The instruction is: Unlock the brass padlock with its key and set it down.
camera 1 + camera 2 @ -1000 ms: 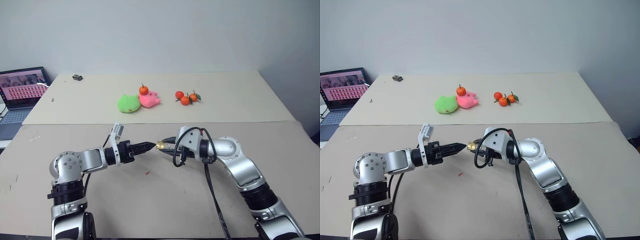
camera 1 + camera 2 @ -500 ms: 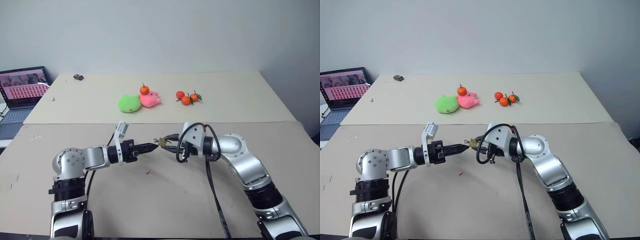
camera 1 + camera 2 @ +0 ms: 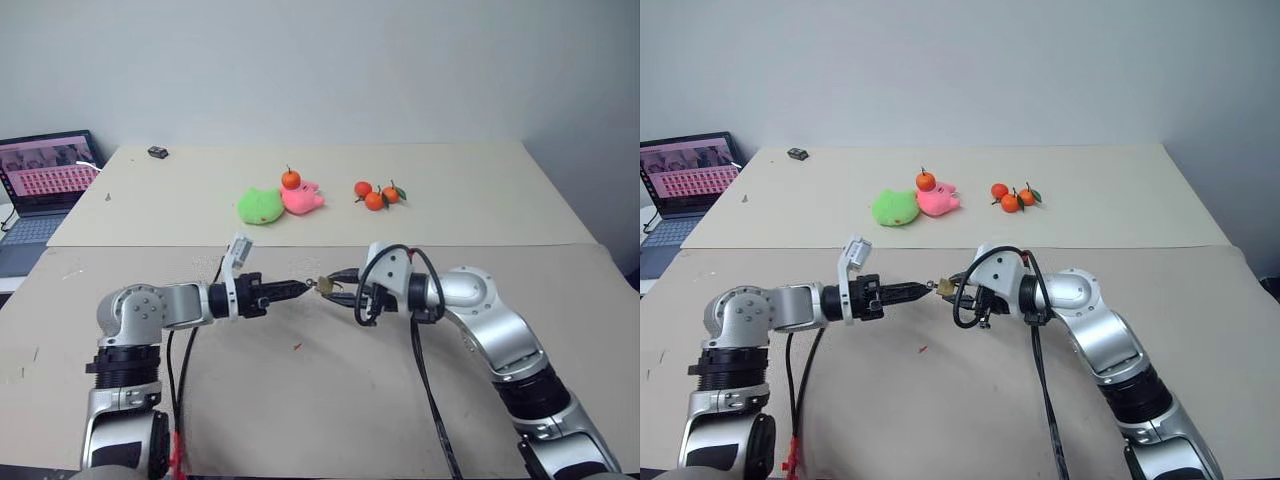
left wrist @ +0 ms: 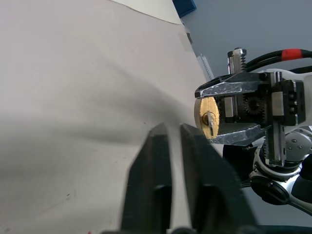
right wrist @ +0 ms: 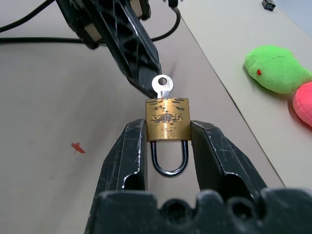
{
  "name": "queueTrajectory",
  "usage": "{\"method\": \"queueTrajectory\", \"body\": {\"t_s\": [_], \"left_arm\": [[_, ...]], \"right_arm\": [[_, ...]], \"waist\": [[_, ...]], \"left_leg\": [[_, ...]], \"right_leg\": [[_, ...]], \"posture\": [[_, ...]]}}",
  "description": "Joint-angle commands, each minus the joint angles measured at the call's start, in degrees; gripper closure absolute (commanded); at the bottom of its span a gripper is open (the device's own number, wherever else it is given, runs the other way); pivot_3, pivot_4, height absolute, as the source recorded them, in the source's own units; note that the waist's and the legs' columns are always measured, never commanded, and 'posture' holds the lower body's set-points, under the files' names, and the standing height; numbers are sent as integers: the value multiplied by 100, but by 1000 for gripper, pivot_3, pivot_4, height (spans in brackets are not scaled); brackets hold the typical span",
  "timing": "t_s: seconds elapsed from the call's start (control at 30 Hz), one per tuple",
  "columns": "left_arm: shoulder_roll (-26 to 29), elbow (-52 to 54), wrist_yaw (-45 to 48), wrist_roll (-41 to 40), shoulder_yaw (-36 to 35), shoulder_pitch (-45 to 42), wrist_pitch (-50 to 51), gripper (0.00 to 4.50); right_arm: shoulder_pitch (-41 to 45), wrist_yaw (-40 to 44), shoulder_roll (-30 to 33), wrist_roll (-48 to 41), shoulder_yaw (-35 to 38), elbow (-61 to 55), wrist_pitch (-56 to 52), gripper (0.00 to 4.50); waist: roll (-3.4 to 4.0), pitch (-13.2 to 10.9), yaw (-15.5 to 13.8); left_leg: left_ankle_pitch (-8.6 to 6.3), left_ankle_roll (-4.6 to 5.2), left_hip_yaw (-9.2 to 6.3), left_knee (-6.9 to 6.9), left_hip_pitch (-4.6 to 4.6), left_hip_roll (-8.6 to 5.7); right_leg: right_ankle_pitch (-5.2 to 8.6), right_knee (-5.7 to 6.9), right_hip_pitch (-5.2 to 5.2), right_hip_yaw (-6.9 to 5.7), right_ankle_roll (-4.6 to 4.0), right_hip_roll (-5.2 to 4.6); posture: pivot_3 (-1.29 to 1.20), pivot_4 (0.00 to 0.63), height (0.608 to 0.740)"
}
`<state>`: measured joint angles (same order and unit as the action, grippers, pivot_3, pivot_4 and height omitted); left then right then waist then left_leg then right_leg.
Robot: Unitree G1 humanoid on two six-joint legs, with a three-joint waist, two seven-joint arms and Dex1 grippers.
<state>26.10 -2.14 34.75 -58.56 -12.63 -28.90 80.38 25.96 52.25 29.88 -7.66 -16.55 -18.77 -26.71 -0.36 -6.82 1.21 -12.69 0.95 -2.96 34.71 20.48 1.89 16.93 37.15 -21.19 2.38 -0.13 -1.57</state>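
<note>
I see right gripper (image 5: 168,146) clamped on padlock (image 5: 167,118) | key (image 5: 162,87) in padlock, blade hidden | left gripper (image 4: 174,141) beside key, fingers slightly apart, empty

Small square brass padlock (image 5: 167,119) clamped between right gripper (image 5: 167,146) fingers, shackle shut; silvery key (image 5: 162,87) protruding from keyhole.

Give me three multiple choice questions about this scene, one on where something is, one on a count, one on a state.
1. Where is the key?
A. Sticking out of the brass padlock
B. On the laptop
C. Among the oranges

2. How many oranges are on the far table?
A. Two
B. Four
C. Six

3. What is the right gripper doing?
A. Hanging empty
C. Gripping a plush toy
B. Clamping the padlock body

Answers: 1 A, its round head protrudes from the body. 2 B, three clustered, one by the plush toys. 3 B, fingers press both sides.
</note>
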Motion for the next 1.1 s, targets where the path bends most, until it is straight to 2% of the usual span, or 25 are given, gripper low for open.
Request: {"method": "queueTrajectory", "body": {"t_s": [0.03,0.07,0.53,1.1], "left_arm": [[30,35,107,-161,-117,-66,93,2315],[38,43,142,-209,-135,-67,141,1890],[-48,-120,159,-362,-268,-233,254,1890],[-209,-362,238,-152,26,-505,128,1890]], "right_arm": [[35,-33,15,-91,95,-197,29,3577],[43,-34,20,-91,90,-184,40,3577],[69,-54,28,-75,73,-128,74,3577],[79,-80,60,-96,77,-231,-10,3577]], "waist": [[0,0,-17],[0,-1,-20],[0,-1,-21],[-1,-2,-28]], "left_leg": [[0,0,0,0,0,0],[0,0,0,1,0,0],[0,0,0,1,2,1],[0,-1,0,1,4,0]], "right_leg": [[0,-1,0,0,0,0],[0,-1,0,0,0,0],[0,-3,0,-1,1,1],[0,-3,-1,-1,1,0]], "posture": [[0,150,660],[0,150,660],[0,150,660],[0,150,660]]}}
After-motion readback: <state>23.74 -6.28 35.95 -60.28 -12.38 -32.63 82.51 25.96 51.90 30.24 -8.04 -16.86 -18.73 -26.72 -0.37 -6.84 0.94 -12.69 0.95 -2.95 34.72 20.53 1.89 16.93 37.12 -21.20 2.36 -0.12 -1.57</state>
